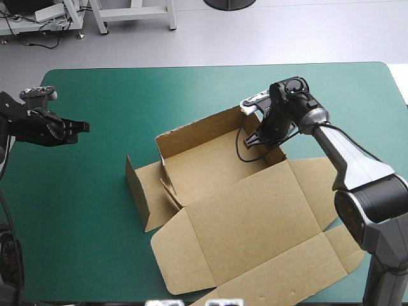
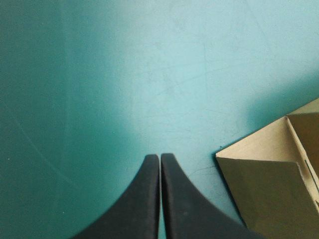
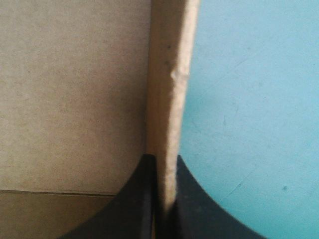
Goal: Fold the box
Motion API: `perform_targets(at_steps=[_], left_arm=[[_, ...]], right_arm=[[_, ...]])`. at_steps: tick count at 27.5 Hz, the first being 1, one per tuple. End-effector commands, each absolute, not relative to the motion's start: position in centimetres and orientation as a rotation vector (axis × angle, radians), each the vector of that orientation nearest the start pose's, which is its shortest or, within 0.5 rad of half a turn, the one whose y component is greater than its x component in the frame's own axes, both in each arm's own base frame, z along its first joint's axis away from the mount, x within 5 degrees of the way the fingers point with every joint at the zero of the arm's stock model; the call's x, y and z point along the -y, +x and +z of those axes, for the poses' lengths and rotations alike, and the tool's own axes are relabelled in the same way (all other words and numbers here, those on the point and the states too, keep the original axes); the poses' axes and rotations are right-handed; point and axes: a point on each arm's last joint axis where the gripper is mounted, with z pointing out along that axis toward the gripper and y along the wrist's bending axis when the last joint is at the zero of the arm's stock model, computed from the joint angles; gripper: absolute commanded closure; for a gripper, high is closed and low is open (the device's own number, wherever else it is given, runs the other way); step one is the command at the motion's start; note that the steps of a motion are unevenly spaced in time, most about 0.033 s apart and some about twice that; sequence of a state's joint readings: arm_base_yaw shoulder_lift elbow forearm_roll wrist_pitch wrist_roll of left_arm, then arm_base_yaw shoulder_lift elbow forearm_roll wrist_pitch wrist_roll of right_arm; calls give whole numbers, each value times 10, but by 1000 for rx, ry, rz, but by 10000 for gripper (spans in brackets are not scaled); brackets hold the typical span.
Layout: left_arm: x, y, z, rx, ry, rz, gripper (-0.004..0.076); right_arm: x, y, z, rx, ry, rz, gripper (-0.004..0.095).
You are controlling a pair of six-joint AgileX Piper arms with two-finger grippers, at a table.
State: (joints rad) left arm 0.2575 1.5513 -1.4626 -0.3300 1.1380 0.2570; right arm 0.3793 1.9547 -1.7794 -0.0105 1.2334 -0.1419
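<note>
Here, brown box [image 1: 255, 217] on the teal-green cover [image 1: 127, 95].

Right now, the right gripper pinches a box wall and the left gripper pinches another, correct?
No. In the left wrist view the left gripper is shut on nothing, over teal-green cover beside the box. The right gripper does pinch a wall.
</note>
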Motion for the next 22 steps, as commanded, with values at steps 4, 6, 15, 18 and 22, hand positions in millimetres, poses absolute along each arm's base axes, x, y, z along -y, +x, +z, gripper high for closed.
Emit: perform_targets(at_steps=[4, 6, 15, 18, 22], left_arm=[[-48, 316, 373, -2502, -52, -343, 727], [-45, 317, 375, -2469, -34, -370, 727], [-40, 339, 363, -2399, -13, -524, 727], [-36, 352, 350, -2381, 22, -648, 727], [-29, 367, 336, -2319, 72, -842, 727]], right_arm=[[-118, 383, 359, -2617, -591, 129, 933], [-100, 381, 378, -2569, -534, 191, 932], [-24, 346, 449, -2347, -297, 429, 931], [-15, 331, 465, -2298, -270, 419, 931], [-14, 317, 480, -2254, -273, 411, 932]])
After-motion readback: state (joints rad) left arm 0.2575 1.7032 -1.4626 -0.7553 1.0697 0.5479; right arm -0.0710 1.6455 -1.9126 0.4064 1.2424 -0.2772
